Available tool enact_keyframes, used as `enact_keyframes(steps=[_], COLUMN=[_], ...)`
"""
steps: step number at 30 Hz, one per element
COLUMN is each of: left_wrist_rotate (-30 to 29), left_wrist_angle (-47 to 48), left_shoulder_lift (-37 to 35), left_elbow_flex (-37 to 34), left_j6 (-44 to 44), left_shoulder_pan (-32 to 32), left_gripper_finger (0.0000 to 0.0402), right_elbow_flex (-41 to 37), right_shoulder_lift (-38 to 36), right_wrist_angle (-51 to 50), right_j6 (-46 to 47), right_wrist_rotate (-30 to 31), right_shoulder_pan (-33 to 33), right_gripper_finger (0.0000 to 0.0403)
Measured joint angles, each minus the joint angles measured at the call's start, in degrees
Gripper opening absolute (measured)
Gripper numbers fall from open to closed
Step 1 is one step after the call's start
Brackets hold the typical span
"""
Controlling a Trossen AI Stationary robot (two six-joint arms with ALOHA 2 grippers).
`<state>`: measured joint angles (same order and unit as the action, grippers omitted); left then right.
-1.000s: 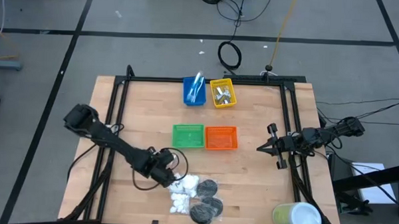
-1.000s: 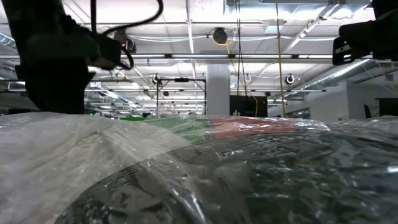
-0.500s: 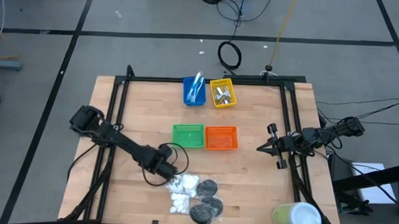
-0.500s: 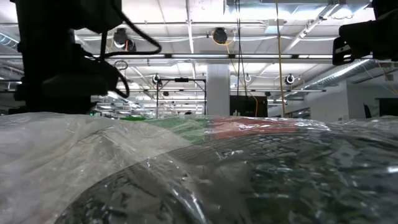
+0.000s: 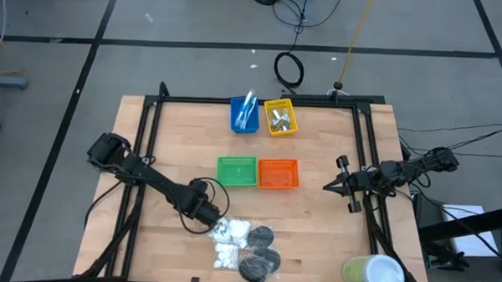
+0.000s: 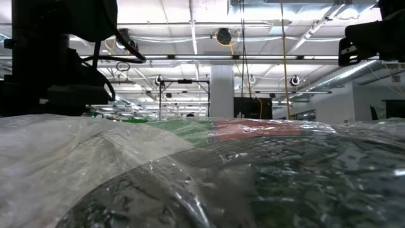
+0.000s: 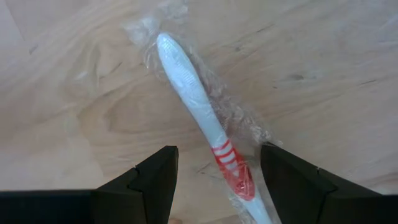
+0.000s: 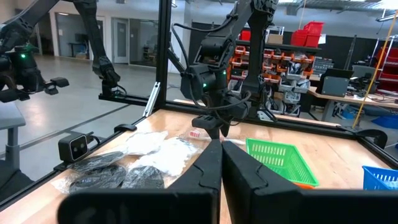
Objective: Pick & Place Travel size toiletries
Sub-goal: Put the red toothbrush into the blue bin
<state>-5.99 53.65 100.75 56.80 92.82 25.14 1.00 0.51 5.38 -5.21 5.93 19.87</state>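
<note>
A white toothbrush with red stripes lies in its clear wrapper flat on the wooden table. My left gripper is open just above it, one finger on either side of the striped end, touching nothing. In the high view my left gripper is at the near middle of the table, beside a heap of white packets and black discs. My right gripper is shut and empty at the table's right side.
Blue bin and yellow bin stand at the far middle, green bin and orange bin at the centre. A pale green-white cylinder lies at the near right corner. Wrapped packets fill the low view's foreground.
My left gripper has gone down toward the table and drawn a little toward the table's left, off the edge of the white packets. It stays open.
</note>
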Motion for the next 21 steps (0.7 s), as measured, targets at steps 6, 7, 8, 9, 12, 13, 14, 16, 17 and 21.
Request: enact_keyframes(steps=[6,7,8,9,12,13,14,16,17,21], left_wrist_rotate=[1.1,1.1,1.2,1.3,1.3,1.3,1.2,1.0,1.1,0.4], left_wrist_angle=[-0.4,-0.5,-0.5,-0.4,-0.3,-0.2,-0.2,-0.1,-0.1,2.3], left_shoulder_lift=[0.0,0.0,0.0,0.0,0.0,0.0,0.0,0.0,0.0,-2.4], left_elbow_flex=[0.0,0.0,0.0,0.0,0.0,0.0,0.0,0.0,0.0,-0.1], left_j6=[0.4,0.2,-0.2,-0.5,-2.4,-3.5,-4.3,-6.1,-6.9,-8.7], left_shoulder_pan=[0.0,0.0,0.0,0.0,0.0,0.0,-0.1,-0.2,-0.3,-0.3], left_gripper_finger=[0.0155,0.0136,0.0115,0.0094,0.003,0.002,0.0019,0.0026,0.0031,0.0025], right_elbow_flex=[0.0,0.0,0.0,0.0,0.0,0.0,0.0,0.0,0.0,0.0], right_shoulder_lift=[0.0,0.0,0.0,0.0,0.0,0.0,0.0,0.0,0.0,0.0], right_wrist_angle=[0.0,0.0,0.0,0.0,0.0,0.0,0.0,0.0,0.0,0.0], right_j6=[0.0,0.0,0.0,0.0,0.0,0.0,0.0,0.0,0.0,0.0], right_wrist_rotate=[0.0,0.0,0.0,0.0,0.0,0.0,0.0,0.0,0.0,0.0], right_shoulder_pan=[0.0,0.0,0.0,0.0,0.0,0.0,0.0,0.0,0.0,0.0], right_gripper_finger=[0.0,0.0,0.0,0.0,0.0,0.0,0.0,0.0,0.0,0.0])
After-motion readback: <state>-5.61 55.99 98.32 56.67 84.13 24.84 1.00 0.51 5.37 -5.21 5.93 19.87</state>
